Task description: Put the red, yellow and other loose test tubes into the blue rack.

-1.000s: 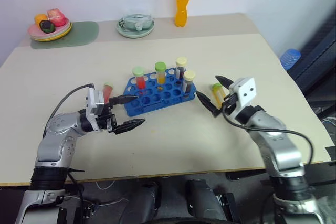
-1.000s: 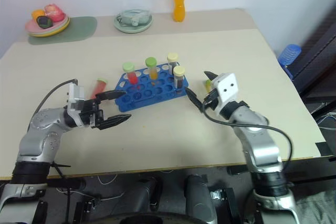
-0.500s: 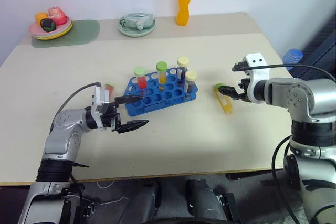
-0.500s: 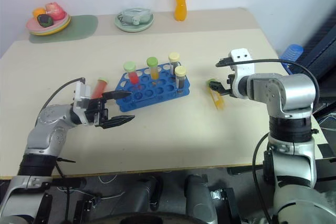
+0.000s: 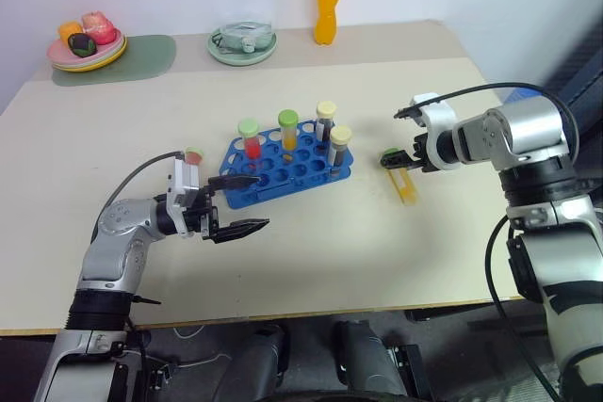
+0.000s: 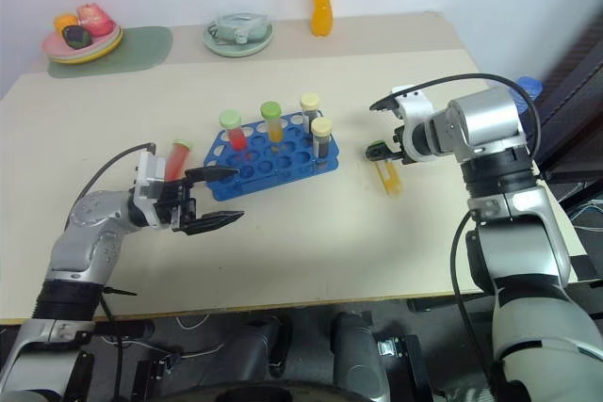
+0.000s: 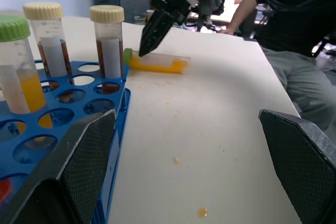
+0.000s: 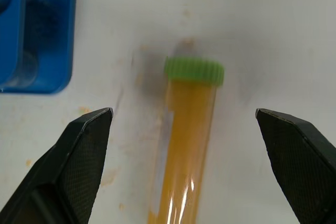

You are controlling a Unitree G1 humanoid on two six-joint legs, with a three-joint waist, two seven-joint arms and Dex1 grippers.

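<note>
Our right gripper point(image 8: 184, 124) hangs wide open and empty over the yellow tube point(image 5: 404, 184), which lies on bare table point(image 5: 452, 91) right of the blue rack point(image 5: 283, 168).

The bright blue plastic rack point(image 5: 287, 168) with rows of round holes sits mid-bench, skewed so its right end lies farther away. Four capped clear tubes stand upright in its far rows: a red-filled tube with green cap point(image 5: 250, 138), a yellow-filled tube with green cap point(image 5: 288, 131), and two dark brown tubes with cream caps point(image 5: 326, 122) point(image 5: 340, 148). A loose yellow tube with green cap point(image 5: 401, 179) lies flat on the bench right of the rack, cap toward the far side. Another loose red tube point(image 6: 176, 158) lies just left of the rack.
</note>
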